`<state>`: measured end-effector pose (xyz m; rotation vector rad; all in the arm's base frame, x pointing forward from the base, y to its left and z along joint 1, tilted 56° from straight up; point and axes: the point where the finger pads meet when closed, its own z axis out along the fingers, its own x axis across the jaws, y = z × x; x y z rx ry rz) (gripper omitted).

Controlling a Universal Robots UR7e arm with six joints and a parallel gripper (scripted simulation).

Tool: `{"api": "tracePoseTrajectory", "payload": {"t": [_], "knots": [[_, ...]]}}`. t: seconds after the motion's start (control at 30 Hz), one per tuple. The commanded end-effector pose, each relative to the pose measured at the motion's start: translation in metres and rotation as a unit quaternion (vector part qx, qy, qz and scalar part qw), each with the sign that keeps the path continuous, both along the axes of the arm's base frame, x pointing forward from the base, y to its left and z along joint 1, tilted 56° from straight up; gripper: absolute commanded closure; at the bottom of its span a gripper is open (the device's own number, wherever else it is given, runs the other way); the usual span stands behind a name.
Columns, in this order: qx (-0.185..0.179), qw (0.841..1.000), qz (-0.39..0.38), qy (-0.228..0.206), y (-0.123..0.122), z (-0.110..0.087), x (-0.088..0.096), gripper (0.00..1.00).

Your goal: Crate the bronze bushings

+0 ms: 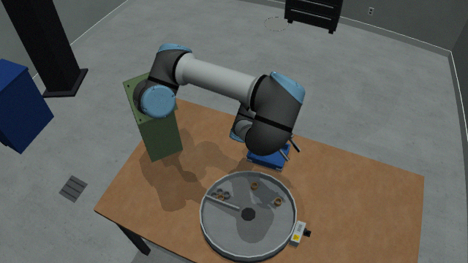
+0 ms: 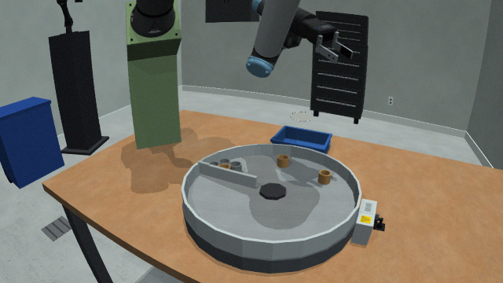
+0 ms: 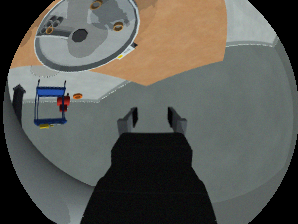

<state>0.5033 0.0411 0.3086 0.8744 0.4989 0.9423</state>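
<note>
Left to right in the top view: green block pedestal [image 1: 161, 140] [image 2: 156, 98] at the left of the wooden-topped table [image 1: 351, 193] [image 2: 424, 189] [image 3: 185, 40], carrying the arm. Then the round grey turning table [image 1: 223, 230] [image 2: 212, 204] [image 3: 55, 49] with raised rim and dark hub [image 1: 248, 214] [image 2: 273, 191] [image 3: 79, 35]. Clock read on its dial from the top view: a straight grey divider bar [image 1: 222, 202] [image 2: 228, 174] runs from near the hub to about 10 o'clock. Along its upper side, a tight cluster: three grey steel bushings [image 1: 227, 195] [image 2: 236, 166] and one ring-shaped bronze bushing [image 1: 220, 196] [image 2: 225, 167] [image 3: 49, 30], bronze one nearest the bar; contact between them can't be told. A second bronze bushing [image 1: 254, 184] [image 2: 283, 161] [image 3: 96, 5] stands upright just past 12, a third bronze bushing [image 1: 278, 199] [image 2: 324, 177] [image 3: 116, 24] upright at about 2. Blue rectangular crate [image 1: 265, 161] [image 2: 302, 145] on the table outside the rim, toward 12 to 1. Gripper [image 1: 294, 155] [image 2: 343, 56] [image 3: 152, 113] raised high above the table, fingers wide apart, holding nothing, slanted rather than straight down. Small grey box with yellow label [image 1: 297, 234] [image 2: 365, 222] by the rim at about 4.
</note>
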Motion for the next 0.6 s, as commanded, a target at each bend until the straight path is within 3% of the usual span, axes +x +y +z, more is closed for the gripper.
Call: {"api": "tracePoseTrajectory", "payload": {"t": [0.0,0.33,0.37,0.5,0.57], "knots": [[0.083,0.993,-0.021,0.086,0.005,-0.015,-0.020,0.00],[0.083,0.993,-0.021,0.086,0.005,-0.015,-0.020,0.00],[0.016,1.000,-0.004,0.017,0.001,-0.003,-0.003,0.00],[0.083,0.993,-0.021,0.086,0.001,-0.018,-0.017,0.00],[0.083,0.993,-0.021,0.086,0.001,-0.018,-0.017,0.00]]}}
